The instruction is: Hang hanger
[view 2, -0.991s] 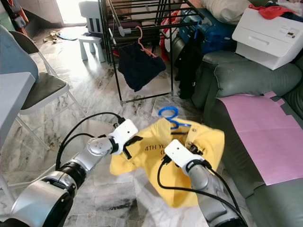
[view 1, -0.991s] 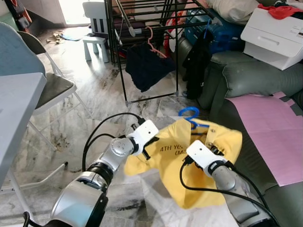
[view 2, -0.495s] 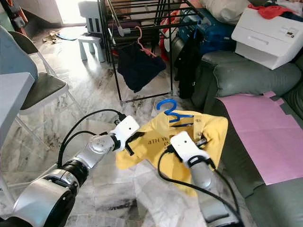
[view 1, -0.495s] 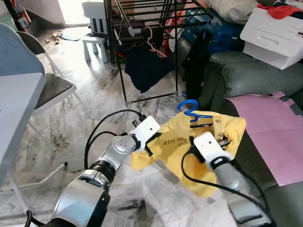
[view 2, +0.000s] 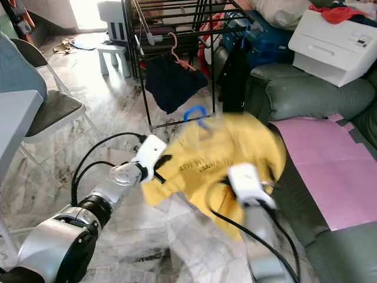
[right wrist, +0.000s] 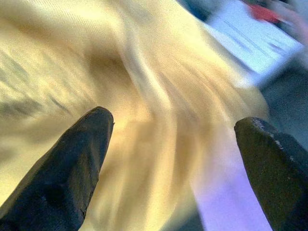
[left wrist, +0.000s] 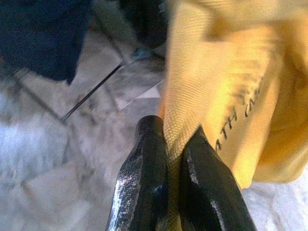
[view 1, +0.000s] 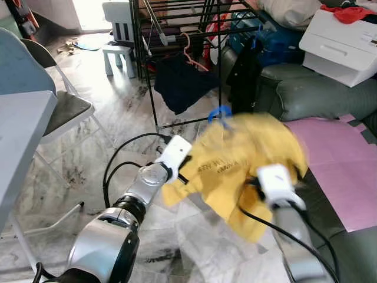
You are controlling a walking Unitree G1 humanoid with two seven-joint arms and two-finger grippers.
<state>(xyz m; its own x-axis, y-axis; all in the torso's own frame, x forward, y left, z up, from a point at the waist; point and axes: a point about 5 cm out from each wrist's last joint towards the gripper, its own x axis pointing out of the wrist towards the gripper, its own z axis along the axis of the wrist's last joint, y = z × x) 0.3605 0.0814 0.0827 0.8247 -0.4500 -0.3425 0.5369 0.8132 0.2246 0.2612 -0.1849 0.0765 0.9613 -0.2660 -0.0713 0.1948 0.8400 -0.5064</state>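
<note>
Yellow shirt (view 1: 235,165) on blue hanger (view 1: 219,113) was held up in the air between both arms, above the marble floor (view 1: 118,118), just in front of the grey sofa (view 1: 306,94). Shirt and hanger were blurred; only the blue hook showed clearly, above the collar.

Left gripper (left wrist: 168,159): fingers (left wrist: 144,173) clenched on the shirt's edge, fabric pinched between them. In the head views it sat at the shirt's left side (view 1: 177,171).

Right gripper (right wrist: 173,144): fingers (right wrist: 72,163) spread wide apart, with blurred yellow cloth in front of them; no grip on the cloth could be made out. Its white wrist unit (view 1: 277,183) sat at the shirt's lower right.

Black drying rack (view 1: 177,65) stood beyond the shirt, well apart from it, with a dark garment (view 1: 182,82) on a pink hanger (view 1: 191,53) hanging from it. Pink sheet (view 1: 336,159) lay on the sofa seat. White printer (view 1: 341,41) rested on the sofa back. Folding chair (view 1: 59,106) and the edge of a desk (view 1: 17,147) stood at far left.
</note>
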